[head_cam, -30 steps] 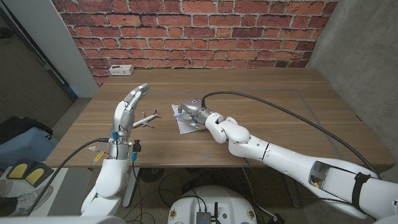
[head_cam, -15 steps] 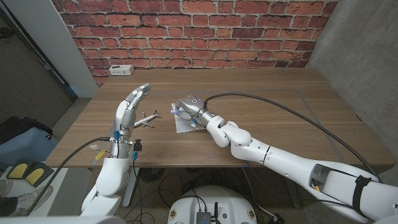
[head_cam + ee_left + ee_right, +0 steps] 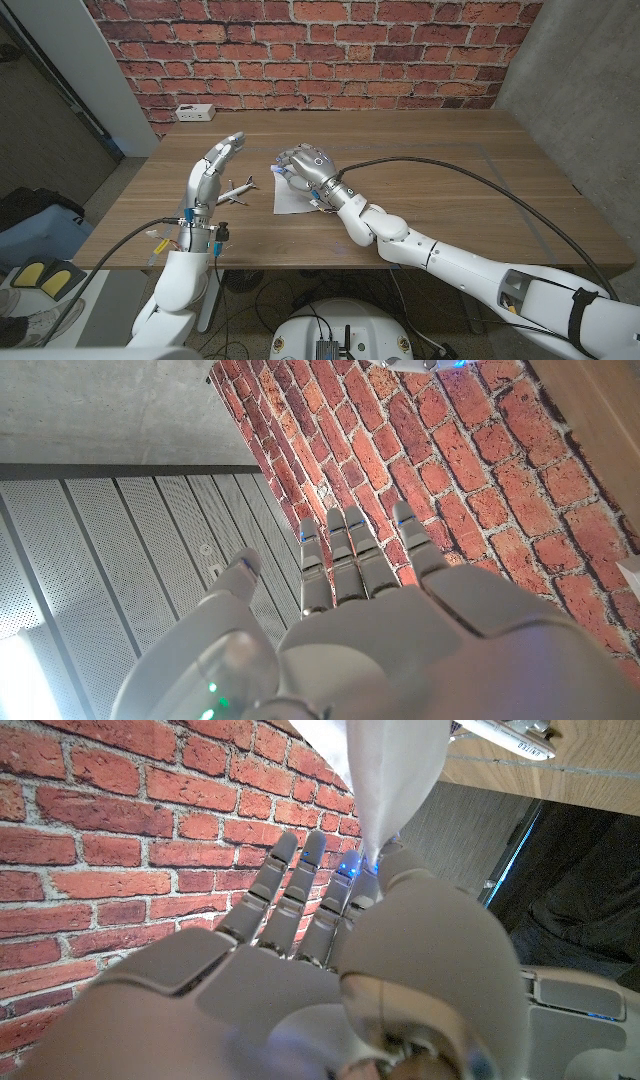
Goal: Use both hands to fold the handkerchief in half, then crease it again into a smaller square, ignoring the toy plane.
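Observation:
The white handkerchief (image 3: 289, 203) lies on the wooden table (image 3: 450, 170), left of the middle. My right hand (image 3: 306, 164) is lifted over its far edge and pinches a part of the cloth. In the right wrist view the handkerchief (image 3: 388, 770) runs taut from between the thumb and a finger of my right hand (image 3: 300, 970). The small white toy plane (image 3: 235, 191) sits just left of the cloth, and the toy plane (image 3: 503, 733) also shows past the cloth in the right wrist view. My left hand (image 3: 205, 178) is raised beside the plane, fingers straight and apart, holding nothing; the left wrist view shows that left hand (image 3: 400, 630) against the brick wall.
A white socket box (image 3: 193, 112) sits at the table's back left corner. A brick wall stands behind the table and a concrete pillar at the right. The table's right half is bare wood.
My right hand has risen, taking the pinched part of the handkerchief with it. The left hand has stayed where it was.

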`<state>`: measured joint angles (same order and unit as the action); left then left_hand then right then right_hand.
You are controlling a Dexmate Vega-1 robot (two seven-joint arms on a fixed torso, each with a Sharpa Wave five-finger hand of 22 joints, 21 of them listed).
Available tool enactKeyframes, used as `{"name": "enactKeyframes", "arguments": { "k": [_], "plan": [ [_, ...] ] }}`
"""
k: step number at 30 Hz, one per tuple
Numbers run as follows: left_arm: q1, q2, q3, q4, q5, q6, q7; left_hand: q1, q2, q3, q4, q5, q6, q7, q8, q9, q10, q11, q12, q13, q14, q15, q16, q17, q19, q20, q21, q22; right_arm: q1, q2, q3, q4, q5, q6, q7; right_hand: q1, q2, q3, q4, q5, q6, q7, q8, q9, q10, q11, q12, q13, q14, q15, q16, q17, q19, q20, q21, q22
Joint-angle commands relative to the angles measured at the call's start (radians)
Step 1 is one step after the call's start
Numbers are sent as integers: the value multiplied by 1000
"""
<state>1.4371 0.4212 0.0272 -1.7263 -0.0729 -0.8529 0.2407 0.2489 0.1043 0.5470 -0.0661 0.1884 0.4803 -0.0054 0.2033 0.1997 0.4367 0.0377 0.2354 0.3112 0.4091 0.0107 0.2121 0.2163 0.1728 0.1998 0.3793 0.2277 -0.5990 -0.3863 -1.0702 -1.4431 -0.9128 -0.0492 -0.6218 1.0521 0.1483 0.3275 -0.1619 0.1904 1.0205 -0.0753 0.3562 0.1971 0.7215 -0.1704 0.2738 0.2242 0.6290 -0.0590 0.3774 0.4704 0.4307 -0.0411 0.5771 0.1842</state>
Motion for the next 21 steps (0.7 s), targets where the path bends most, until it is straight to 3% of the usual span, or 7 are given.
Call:
{"name": "enactKeyframes", "arguments": {
  "k": [1, 11, 14, 21],
  "plan": [
    [-9, 7, 10, 8, -25, -23, -20, -7, 2, 3, -4, 1, -8, -1, -4, 3, 2, 5, 1, -1, 5, 4, 5, 3, -7, 2, -1, 1, 7, 11, -11, 47, -35, 56, -145, 9, -9, -10, 1, 6, 31, -35, -4, 1, 1, -19, 1, 7, -1, -170, 5, 4, -13, -29, -4, 3],
    [-11, 33, 18, 6, -69, -61, -67, -11, 1, 3, -5, 1, -16, -7, -6, 2, 0, 5, 0, -2, 3, 5, 5, 3, -6, 5, -1, 1, 48, 57, -30, 107, -50, 48, -169, 19, -11, -20, 5, 13, 45, -41, -12, -2, 5, -25, 4, 14, -4, -171, 6, 10, -17, -32, -3, 4],
    [-12, 56, 35, 10, -124, -73, -105, -12, 0, 3, -6, 1, -19, -5, -7, 2, -2, 7, 0, -2, 4, 4, 5, 3, -6, 5, 0, 1, 57, 82, -34, 147, -45, 47, -211, 22, -11, -22, 5, 14, 47, -44, -15, -2, 6, -26, 4, 16, -8, -171, 2, 9, -25, -36, -5, 4],
    [-8, 56, 34, 9, -140, -74, -121, -17, -2, 1, -4, 0, -22, -5, -8, 1, 1, 9, 1, -2, 8, 5, 7, 3, -6, 7, 0, 0, 68, 148, -41, 256, -11, 57, -364, 25, -12, -30, 10, 19, 53, -52, -23, -4, 21, -28, 10, 21, -5, -169, 4, 13, -49, -38, -13, 5]
  ]
}}
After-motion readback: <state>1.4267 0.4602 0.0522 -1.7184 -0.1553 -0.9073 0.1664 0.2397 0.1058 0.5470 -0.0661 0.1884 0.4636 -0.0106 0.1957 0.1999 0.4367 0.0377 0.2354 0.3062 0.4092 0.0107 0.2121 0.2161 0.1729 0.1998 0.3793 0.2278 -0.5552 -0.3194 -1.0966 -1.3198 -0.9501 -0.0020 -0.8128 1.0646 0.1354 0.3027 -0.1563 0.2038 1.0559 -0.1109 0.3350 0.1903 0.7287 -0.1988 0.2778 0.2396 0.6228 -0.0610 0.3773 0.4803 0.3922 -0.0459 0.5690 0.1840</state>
